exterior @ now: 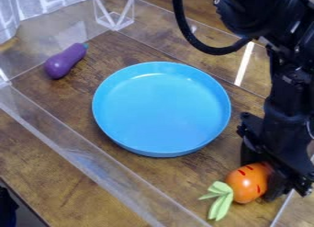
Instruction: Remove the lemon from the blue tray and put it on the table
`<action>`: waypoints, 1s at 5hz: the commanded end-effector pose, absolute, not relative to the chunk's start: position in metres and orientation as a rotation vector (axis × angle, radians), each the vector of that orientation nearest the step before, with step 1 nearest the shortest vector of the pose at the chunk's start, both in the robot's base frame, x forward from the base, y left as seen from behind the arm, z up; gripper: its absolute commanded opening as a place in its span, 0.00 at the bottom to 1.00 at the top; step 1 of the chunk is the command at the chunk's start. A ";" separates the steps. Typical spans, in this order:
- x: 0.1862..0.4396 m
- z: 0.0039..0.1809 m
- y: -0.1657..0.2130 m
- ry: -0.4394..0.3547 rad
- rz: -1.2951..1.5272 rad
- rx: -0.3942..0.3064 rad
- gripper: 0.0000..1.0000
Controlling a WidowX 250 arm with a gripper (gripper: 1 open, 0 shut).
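Lemon out of sight, gripper down by the carrot

In the camera view, the only one, the gripper (273, 166) is low at the near right, right behind the carrot (249, 182). Its jaws look drawn together; whether they pinch anything cannot be told, since the carrot's orange end and the black fingers overlap. No lemon shows, on the tray (162, 109) or on the table (61, 109), so its direction from the jaws and its long axis cannot be read; it may be hidden at the gripper. The tray lies up and to the left of the jaws in the picture. With a single arm, there is no nearer one to choose. The count: one tray, one carrot, one eggplant (65, 61) at the far left, one gripper, and no lemon in sight.
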State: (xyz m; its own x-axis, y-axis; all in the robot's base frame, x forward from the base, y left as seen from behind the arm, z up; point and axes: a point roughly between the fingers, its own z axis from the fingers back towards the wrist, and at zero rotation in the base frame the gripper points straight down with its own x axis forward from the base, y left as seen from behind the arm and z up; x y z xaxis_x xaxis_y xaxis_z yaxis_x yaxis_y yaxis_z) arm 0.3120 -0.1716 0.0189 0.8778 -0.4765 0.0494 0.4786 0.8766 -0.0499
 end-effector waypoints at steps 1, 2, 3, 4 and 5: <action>0.307 0.014 -0.164 -0.004 -0.466 -0.057 0.00; 0.306 0.013 -0.163 0.002 -0.460 -0.055 0.00; 0.306 0.013 -0.163 0.008 -0.454 -0.054 0.00; 0.307 0.014 -0.162 0.010 -0.450 -0.051 1.00; 0.309 0.018 -0.161 0.008 -0.443 -0.047 1.00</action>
State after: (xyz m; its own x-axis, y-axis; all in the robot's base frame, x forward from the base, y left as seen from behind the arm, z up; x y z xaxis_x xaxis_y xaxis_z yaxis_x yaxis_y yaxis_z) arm 0.3087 -0.1664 0.0190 0.8937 -0.4485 0.0128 0.4485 0.8924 -0.0486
